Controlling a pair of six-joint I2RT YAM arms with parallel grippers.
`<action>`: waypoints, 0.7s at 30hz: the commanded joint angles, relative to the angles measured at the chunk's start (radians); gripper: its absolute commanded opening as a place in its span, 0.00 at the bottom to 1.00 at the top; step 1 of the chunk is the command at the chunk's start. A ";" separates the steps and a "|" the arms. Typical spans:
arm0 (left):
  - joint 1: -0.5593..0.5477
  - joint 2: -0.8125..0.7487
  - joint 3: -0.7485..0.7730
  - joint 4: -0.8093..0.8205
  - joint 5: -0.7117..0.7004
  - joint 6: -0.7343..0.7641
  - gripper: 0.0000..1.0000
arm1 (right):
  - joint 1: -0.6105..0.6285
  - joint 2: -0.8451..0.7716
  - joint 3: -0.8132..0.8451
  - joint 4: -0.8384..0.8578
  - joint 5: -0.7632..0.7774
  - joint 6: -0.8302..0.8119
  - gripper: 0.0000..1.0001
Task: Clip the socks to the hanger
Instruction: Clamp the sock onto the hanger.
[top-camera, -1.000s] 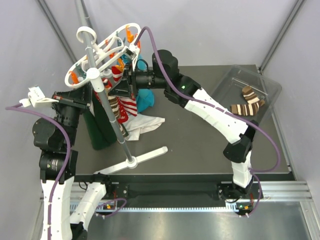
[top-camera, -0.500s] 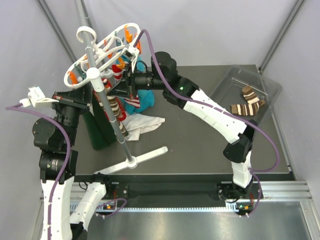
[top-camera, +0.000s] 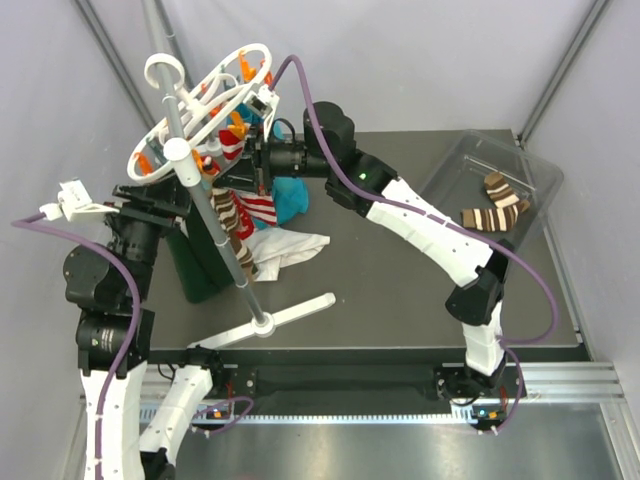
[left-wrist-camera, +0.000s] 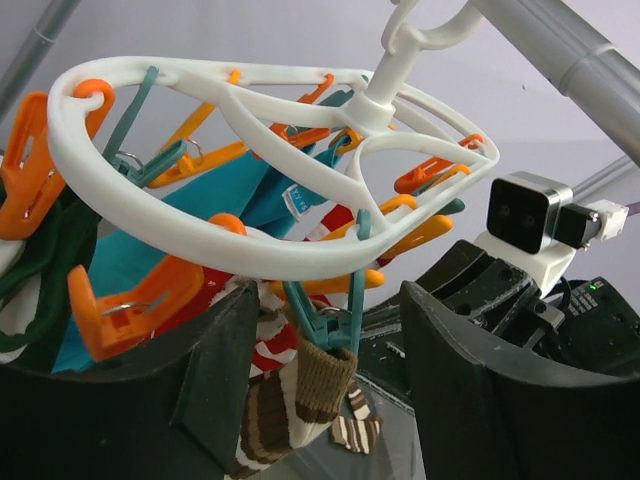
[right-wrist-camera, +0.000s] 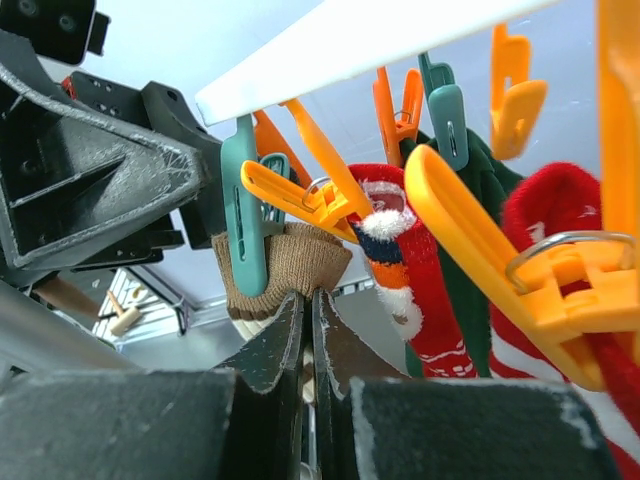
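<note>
The hanger (left-wrist-camera: 250, 250) sits on top of the grey pole (top-camera: 215, 235), at the left rear of the tabletop (top-camera: 400, 290), and it is tilted. Under its white rings hang orange and teal clips. One teal clip (left-wrist-camera: 320, 315) bites the cuff of a brown-and-cream sock (left-wrist-camera: 315, 390), and the sock hangs down from it.

The left pincer (left-wrist-camera: 325, 300) is spread. Its two dark fingers (left-wrist-camera: 215, 400) stand on each side of this clip and do not touch it.

The right pincer (right-wrist-camera: 307, 300) comes from the other side with its tips pressed together. They touch the lower edge of the brown cuff; I cannot tell if any fabric is pinched between them. Just beside it, red-and-white socks (right-wrist-camera: 400, 270) hang in orange clips.

Below the hanger, a white cloth (top-camera: 295, 245) lies on the tabletop near a dark green garment (top-camera: 200, 260). At the right rear stands a clear bin (top-camera: 470, 150), with more brown-and-cream socks (top-camera: 495, 210) inside.
</note>
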 joint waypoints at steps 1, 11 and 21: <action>-0.003 -0.021 0.005 -0.005 0.009 0.048 0.64 | 0.015 0.010 0.053 0.069 0.015 0.006 0.00; -0.009 -0.114 0.111 -0.152 -0.241 0.327 0.59 | 0.012 -0.005 0.053 0.016 0.214 -0.136 0.00; -0.045 0.108 0.301 -0.341 -0.178 0.467 0.63 | -0.077 -0.011 0.052 0.028 0.178 -0.107 0.00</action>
